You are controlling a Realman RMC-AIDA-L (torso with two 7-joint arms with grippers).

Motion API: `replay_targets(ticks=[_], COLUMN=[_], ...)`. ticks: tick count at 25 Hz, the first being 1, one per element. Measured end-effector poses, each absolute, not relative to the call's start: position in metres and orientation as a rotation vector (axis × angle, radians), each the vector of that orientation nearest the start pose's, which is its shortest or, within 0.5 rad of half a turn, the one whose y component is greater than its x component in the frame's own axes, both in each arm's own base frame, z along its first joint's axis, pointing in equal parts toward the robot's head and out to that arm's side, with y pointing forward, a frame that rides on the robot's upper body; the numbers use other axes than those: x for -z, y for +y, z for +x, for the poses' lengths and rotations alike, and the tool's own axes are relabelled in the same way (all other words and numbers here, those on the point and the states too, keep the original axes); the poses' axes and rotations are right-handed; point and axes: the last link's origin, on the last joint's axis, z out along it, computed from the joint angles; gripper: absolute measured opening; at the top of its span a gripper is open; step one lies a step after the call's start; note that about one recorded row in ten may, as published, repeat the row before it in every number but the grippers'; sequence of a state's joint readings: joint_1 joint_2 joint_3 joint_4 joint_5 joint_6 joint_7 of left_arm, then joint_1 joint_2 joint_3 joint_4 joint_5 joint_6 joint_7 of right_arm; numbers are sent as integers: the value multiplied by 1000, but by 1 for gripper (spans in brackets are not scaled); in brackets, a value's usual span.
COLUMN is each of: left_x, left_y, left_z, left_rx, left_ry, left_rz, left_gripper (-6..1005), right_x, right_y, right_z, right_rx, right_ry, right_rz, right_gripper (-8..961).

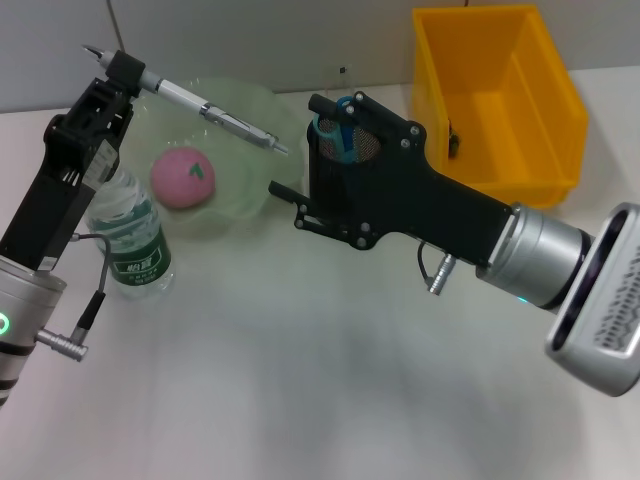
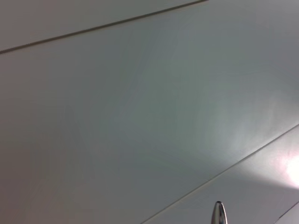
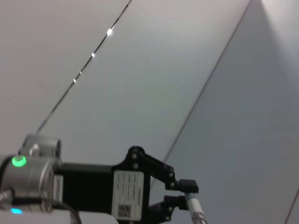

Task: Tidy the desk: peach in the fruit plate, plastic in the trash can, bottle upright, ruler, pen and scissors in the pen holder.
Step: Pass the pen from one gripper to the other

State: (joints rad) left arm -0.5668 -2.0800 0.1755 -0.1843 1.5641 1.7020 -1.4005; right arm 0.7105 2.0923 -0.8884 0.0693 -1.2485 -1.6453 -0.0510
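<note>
Two arms are up over the desk, and we take things from the biggest down. Our right gripper (image 1: 335,125), a bulky black body, sits in front of the mesh pen holder (image 1: 362,143), where a teal handle (image 1: 333,130), probably the scissors, already stands; its fingers are parted. Behind it the yellow bin (image 1: 520,140) rests at the far right, and the pale green fruit plate (image 1: 240,110) already carries the pink peach (image 1: 182,177), soft and easily bruised. Just beside the plate the water bottle (image 1: 132,240) stands upright under our left arm. Our left gripper (image 1: 118,72) is clenched on the pen (image 1: 215,115), which juts sideways above the plate, its back end toward the holder; the right wrist view shows the same fingers (image 3: 184,186) pinching the barrel near one end. We judge the pen light, stiff and smooth, so it could swivel in this end grip; a hold nearer the middle would steady it, and we would tilt it point-down before letting it slide into the mesh cup.
</note>
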Motion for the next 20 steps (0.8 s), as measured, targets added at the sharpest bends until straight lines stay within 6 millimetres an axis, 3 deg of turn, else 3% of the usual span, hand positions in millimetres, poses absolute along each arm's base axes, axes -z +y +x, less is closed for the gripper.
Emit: replay_targets(ticks=[20], left_x=[29], left_y=[309], left_z=[-230], left_rx=[2006], left_ry=[-1377], left_rz=[-1659], left_gripper=[143], right_x=[67], right_y=[326], right_z=[185], right_rx=[-947], right_ry=[-598], right_rz=[-2092], right_gripper=[774])
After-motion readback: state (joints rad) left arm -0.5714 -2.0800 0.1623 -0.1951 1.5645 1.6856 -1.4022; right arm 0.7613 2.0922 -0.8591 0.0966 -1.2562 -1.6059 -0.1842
